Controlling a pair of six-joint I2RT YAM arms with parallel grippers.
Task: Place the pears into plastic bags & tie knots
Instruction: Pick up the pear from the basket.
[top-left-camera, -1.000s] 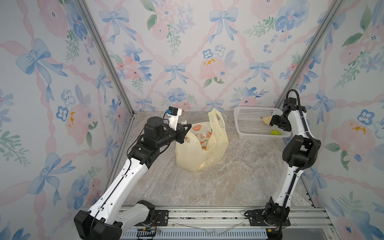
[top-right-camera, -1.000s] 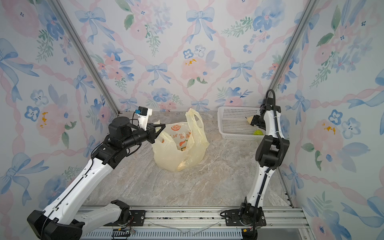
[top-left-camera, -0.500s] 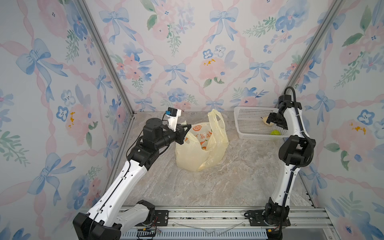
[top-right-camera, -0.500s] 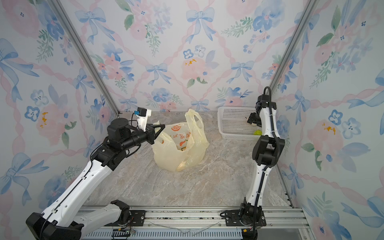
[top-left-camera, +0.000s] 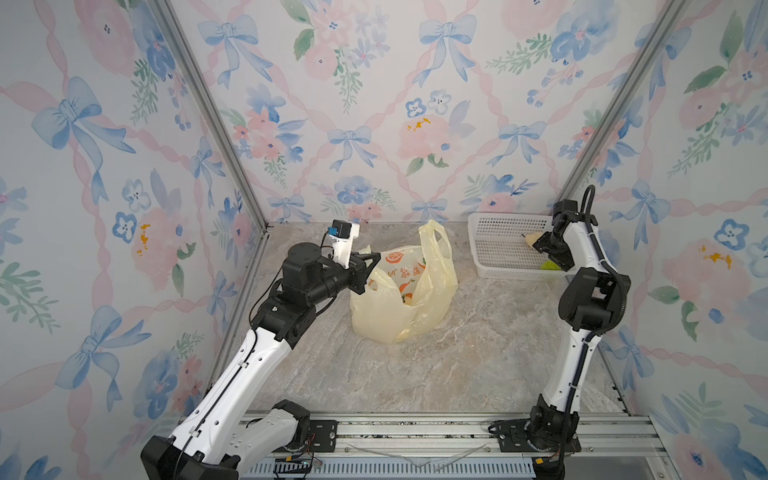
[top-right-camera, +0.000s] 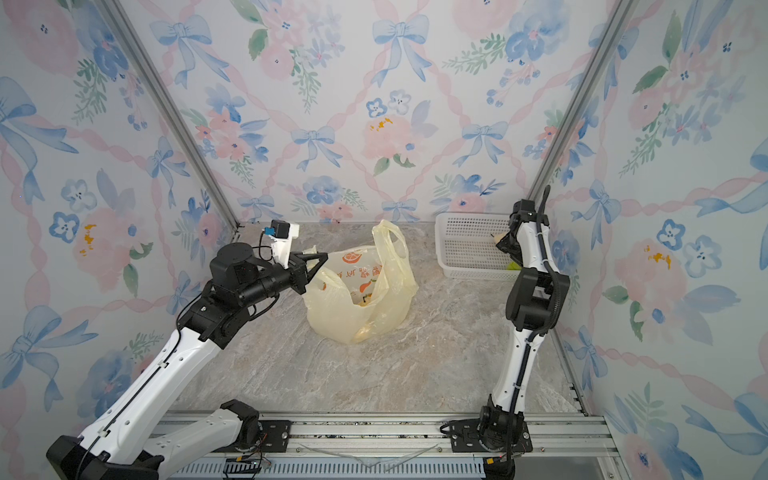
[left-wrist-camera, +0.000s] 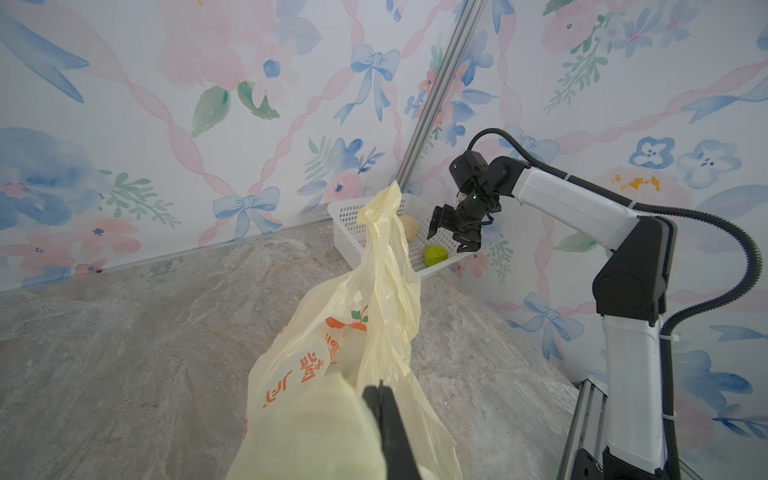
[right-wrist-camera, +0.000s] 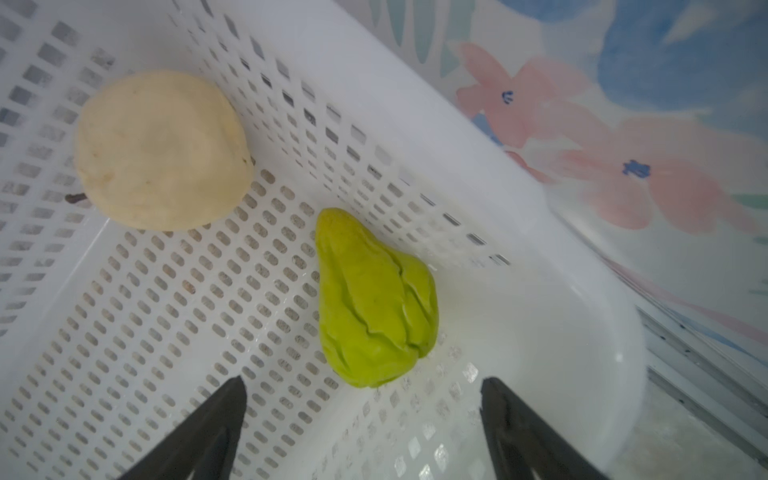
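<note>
1. The right claw (right-wrist-camera: 363, 382) has spread its jaws wider over the last second. They now stand fully apart and empty, poised just above the white perforated basket (top-left-camera: 498, 232) in the far right corner of the bench (top-left-camera: 457, 353).
2. The right arm has only shuffled a little over the basket in that time. The wrist view now puts the green pear (right-wrist-camera: 374, 299) between the two fingertips and slightly ahead of them, with no contact yet.
3. A cream-yellow pear (right-wrist-camera: 162, 149) lies on its side in the same basket, apart from the green one, its dark stem pointing away from it.
4. The left claw (top-left-camera: 368, 266) has not budged. It stays pinched shut on one handle of the plastic bag (top-left-camera: 395, 307), holding that side of the mouth up and open.
5. The bag sits on the bench towards the far edge, left of the basket. Its other handle loop (top-left-camera: 434, 245) stands up unaided.
6. Something pale shows through the film in a top view, but I cannot count fruit inside.
7. I take the wider jaws to mean a pick of the green pear is next. At least two pears remain outside the bag, and the handles are not tied.
</note>
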